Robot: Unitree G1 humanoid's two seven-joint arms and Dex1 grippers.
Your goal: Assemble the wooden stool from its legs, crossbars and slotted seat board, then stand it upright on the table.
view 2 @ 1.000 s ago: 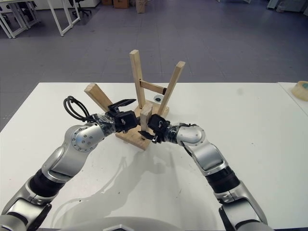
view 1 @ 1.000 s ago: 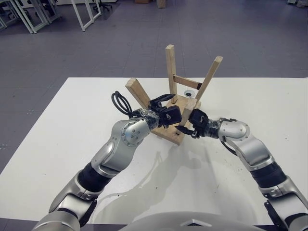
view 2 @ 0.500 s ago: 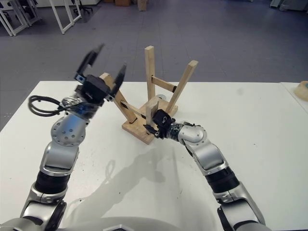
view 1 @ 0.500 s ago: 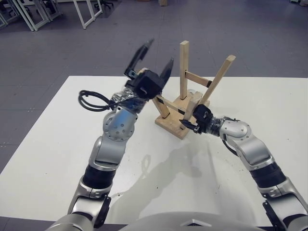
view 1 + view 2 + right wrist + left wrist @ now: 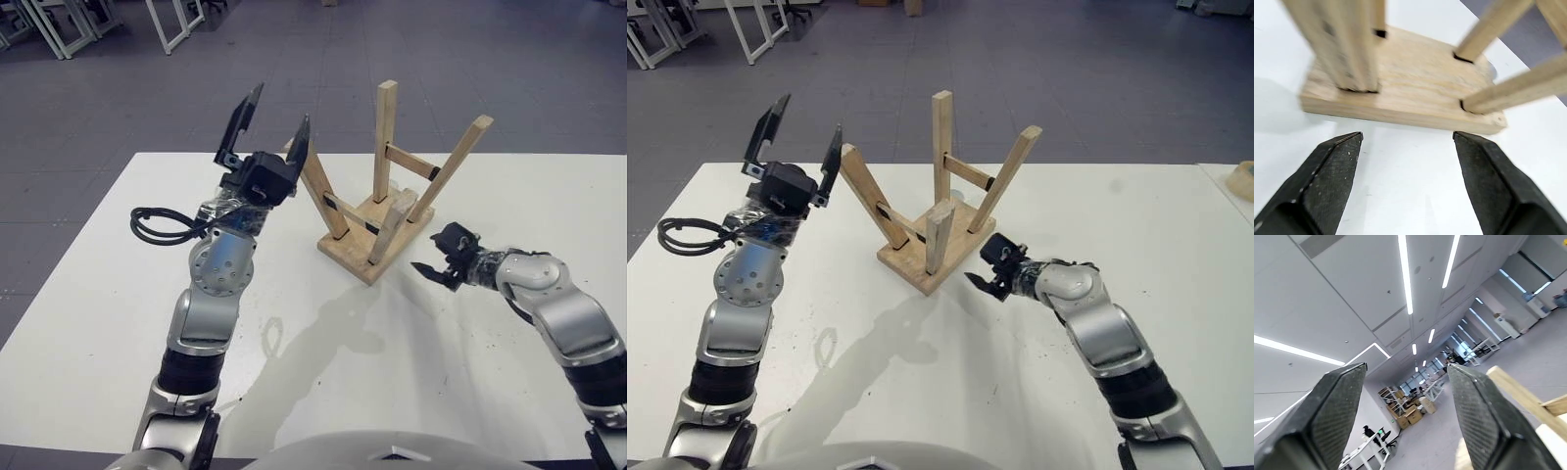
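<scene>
The left jaws are spread wide and hold nothing. Their dark fingers (image 5: 242, 117) point up and away, raised well above the worktop (image 5: 98, 294) on its far left side. One fingertip stands just beside the nearest stool leg (image 5: 318, 186); whether it touches the leg cannot be told.

The right jaws are also spread and empty. Their fingers (image 5: 1327, 181) are low over the worktop and aimed at the seat board (image 5: 348, 257), near its right-hand edge but apart from it.

The stool (image 5: 921, 264) rests upside down, a little beyond the middle of the worktop toward the far edge. The seat board lies flat on the surface with one corner turned toward the near edge. Four legs splay upward from its slots, and a crossbar (image 5: 409, 163) joins the two far legs. Another crossbar (image 5: 896, 220) runs from the left leg to the short near leg (image 5: 939, 235).

A black cable loop (image 5: 147, 223) hangs beside the left arm.
</scene>
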